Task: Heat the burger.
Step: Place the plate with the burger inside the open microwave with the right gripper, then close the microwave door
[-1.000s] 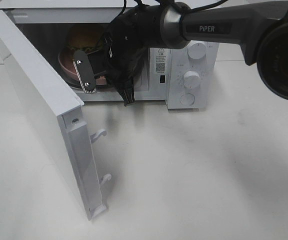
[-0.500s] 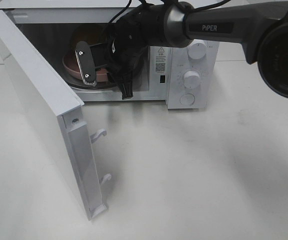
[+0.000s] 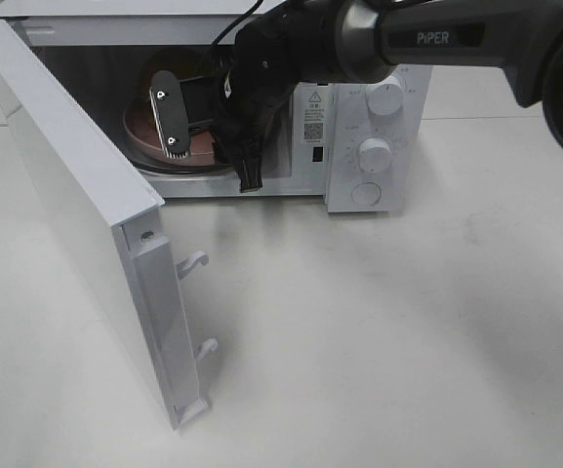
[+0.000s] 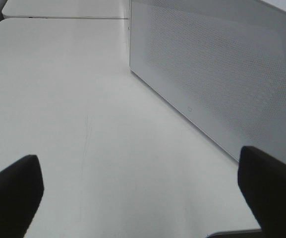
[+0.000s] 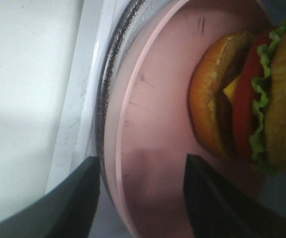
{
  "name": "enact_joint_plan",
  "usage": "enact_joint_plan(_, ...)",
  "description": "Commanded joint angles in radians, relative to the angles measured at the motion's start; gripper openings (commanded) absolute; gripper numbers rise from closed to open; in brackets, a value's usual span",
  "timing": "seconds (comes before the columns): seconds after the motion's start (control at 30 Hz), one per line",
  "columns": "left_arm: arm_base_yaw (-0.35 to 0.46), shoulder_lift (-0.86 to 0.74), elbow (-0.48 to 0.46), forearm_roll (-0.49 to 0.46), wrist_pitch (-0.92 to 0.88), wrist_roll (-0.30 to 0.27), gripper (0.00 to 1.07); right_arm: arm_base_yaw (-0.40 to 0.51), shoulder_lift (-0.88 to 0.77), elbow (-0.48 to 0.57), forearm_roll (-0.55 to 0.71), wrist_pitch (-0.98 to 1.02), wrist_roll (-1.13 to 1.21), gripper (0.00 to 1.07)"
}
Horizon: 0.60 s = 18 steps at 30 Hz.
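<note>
— Whereabouts of the burger [image 5: 242,94]?
— Sits on the pink plate [image 5: 157,99], inside the microwave [image 3: 374,117], with the door [image 3: 76,185] standing wide open.
— And the right gripper [image 5: 142,161]?
— Reaches into the cavity, fingers spread either side of the plate's rim, pinching nothing.
— Left gripper [image 4: 138,171]?
— Hangs over the white table [image 4: 58,99] near the door, fingers parted wide, nothing between.

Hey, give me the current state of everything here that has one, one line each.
Microwave door: swung wide open.
Burger: sitting on the pink plate inside the microwave.
Pink plate: resting on the glass turntable, ungripped.
Right gripper: open, fingers astride the plate's rim.
Left gripper: open, empty, above the table.
</note>
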Motion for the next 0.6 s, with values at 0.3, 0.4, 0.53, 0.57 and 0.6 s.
enact_joint_plan(0.3,0.002,-0.017,0.001,-0.006,-0.009,-0.006,1.0,-0.005,-0.114,0.162,0.001,-0.067,0.087,0.7)
enact_joint_plan(0.4,0.002,-0.017,0.001,-0.006,-0.009,-0.006,1.0,-0.005,-0.129,0.185,0.0,-0.068,0.087,0.7)
enact_joint_plan(0.53,0.002,-0.017,0.001,-0.006,-0.009,-0.006,1.0,-0.005,-0.171,0.246,-0.001,-0.096,0.088,0.7)
enact_joint_plan(0.57,0.002,-0.017,0.001,-0.006,-0.009,-0.006,1.0,-0.005,-0.171,0.246,-0.001,-0.096,0.088,0.7)
enact_joint_plan(0.6,0.002,-0.017,0.001,-0.006,-0.009,-0.006,1.0,-0.005,-0.19,0.273,-0.001,-0.103,0.088,0.7)
